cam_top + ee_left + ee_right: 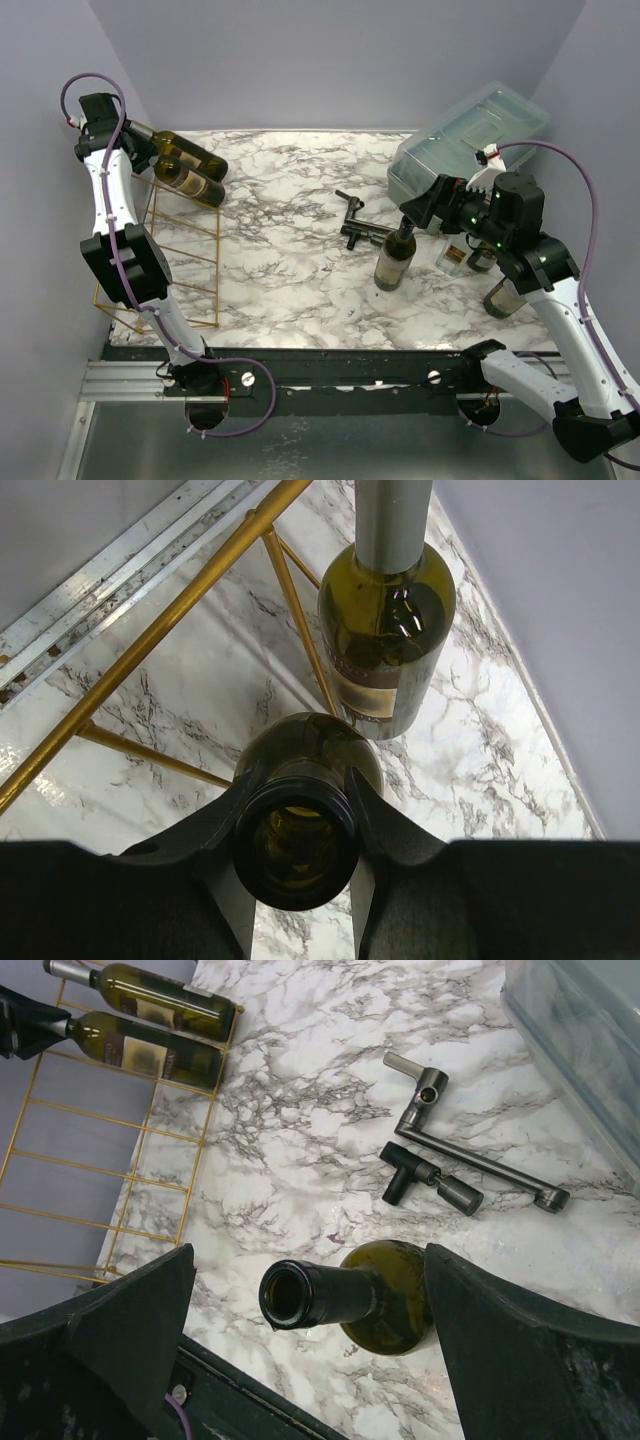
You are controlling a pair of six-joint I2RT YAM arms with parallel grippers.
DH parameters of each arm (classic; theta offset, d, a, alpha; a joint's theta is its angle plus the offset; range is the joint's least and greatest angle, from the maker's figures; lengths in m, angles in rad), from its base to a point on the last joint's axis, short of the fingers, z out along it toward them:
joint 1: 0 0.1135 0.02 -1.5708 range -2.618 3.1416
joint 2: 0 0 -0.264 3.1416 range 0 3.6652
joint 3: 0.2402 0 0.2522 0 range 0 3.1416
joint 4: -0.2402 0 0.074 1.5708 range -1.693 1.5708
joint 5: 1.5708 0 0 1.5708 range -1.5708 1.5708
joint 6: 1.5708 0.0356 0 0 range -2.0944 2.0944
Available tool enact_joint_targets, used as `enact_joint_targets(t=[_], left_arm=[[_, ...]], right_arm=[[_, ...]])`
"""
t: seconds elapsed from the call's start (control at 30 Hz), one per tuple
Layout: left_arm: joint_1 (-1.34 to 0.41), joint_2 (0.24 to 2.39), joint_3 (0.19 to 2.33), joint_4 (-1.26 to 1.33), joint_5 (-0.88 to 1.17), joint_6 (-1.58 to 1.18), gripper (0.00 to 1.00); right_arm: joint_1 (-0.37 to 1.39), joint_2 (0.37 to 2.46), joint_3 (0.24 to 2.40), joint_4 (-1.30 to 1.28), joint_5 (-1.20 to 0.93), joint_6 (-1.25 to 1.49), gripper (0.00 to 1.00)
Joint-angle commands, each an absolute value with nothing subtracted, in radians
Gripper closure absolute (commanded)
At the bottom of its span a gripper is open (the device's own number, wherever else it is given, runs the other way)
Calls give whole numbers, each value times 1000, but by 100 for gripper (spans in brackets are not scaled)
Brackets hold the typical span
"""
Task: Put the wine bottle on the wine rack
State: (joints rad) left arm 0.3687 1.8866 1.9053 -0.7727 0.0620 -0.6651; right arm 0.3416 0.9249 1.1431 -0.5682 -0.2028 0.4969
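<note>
At the far left, resting across the gold wires at the far end of the wine rack (185,240): one wine bottle (310,742), open mouth toward the left wall, neck pinched tight just under the lip by the left gripper (300,792). Just beside it on the far side and lying parallel, a second bottle (385,630) with a grey capsule. Looks seated, so best released gently: ease the jaws apart only enough to clear the lip, watch for any roll toward the neighbour or off the wires, then draw straight back along the line of the neck without lifting. Further right, on the marble table (290,200), standing upright with no cork: the next bottle (385,1315), its neck between the wide-spread fingers of the right gripper (310,1295), nothing gripped there, both pads well clear of the glass. Centre on the neck before closing, take hold below the lip to guard against slipping, and lift straight up before tilting. Mind the metal tools (475,1165) lying just beyond it and the grey lidded box (470,140) at the far right; carry leftward above them, not through.
</note>
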Motion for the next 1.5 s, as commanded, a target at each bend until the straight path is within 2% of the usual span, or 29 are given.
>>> enact_joint_targets(t=[0.0, 0.27, 0.37, 0.53, 0.8, 1.0, 1.23, 1.47], left_arm=[[372, 1906, 1918, -764, 118, -684, 93], [383, 1899, 1901, -767, 97, -680, 63], [388, 1896, 1890, -767, 75, -678, 57], [393, 1910, 1889, -768, 74, -664, 51], [400, 1920, 1862, -768, 68, -665, 50], [400, 1912, 1856, -768, 65, -669, 36], [399, 1856, 1844, -774, 94, -669, 23], [377, 1757, 1794, -775, 182, -684, 17]], right_arm=[[347, 925, 1138, -555, -189, 485, 0], [347, 922, 1140, -557, -190, 484, 0], [347, 917, 1136, -557, -188, 484, 0], [348, 913, 1113, -546, -191, 487, 0], [347, 902, 1112, -548, -190, 494, 0], [348, 888, 1121, -545, -187, 499, 0], [348, 887, 1133, -558, -194, 508, 0], [348, 889, 1170, -600, -189, 502, 0]])
